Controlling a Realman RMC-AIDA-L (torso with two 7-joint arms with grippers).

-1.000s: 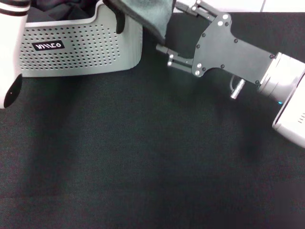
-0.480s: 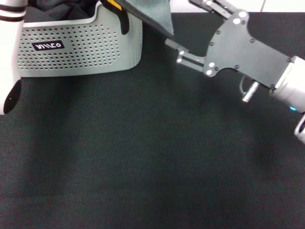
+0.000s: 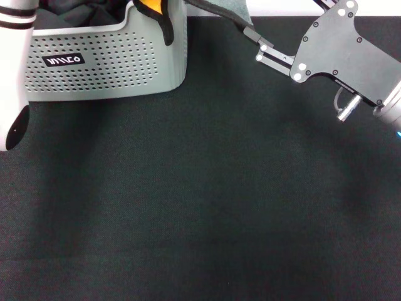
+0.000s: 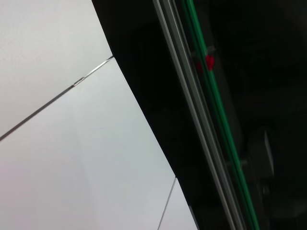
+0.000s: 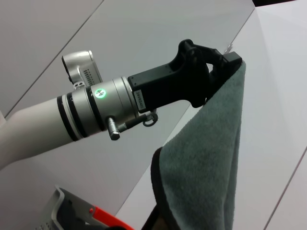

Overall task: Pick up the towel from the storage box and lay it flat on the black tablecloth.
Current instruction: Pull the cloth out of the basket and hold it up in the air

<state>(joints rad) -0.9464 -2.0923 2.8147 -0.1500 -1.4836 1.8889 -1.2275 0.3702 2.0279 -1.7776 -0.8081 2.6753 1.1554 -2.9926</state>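
A light grey storage box (image 3: 106,63) with rows of small holes stood at the far left of the black tablecloth (image 3: 188,200). A black label (image 3: 64,60) on its front wall carried short stylised white lettering, too small to read with certainty. Dark clothes (image 3: 81,9) lay bunched inside the box.

The towel (image 5: 206,158) was out of the box and hung in the air. In the right wrist view it draped down from one corner, grey face outward, with a thin black hem along its edge. The left gripper (image 5: 232,60), black and mounted on a white arm with a small green light at the wrist, was clamped tight on that top corner.

From the head camera only the towel's lower parts showed at the top edge: a yellow fold over the box's right wall, and a grey flap to the right of the box.

The right gripper (image 3: 276,12) reached in from the upper right, above the cloth. Its jaws were spread wide and held nothing. Its nearer finger (image 3: 269,55) ended just beside the grey flap; whether they touched could not be told. The other finger ran off the top of the picture
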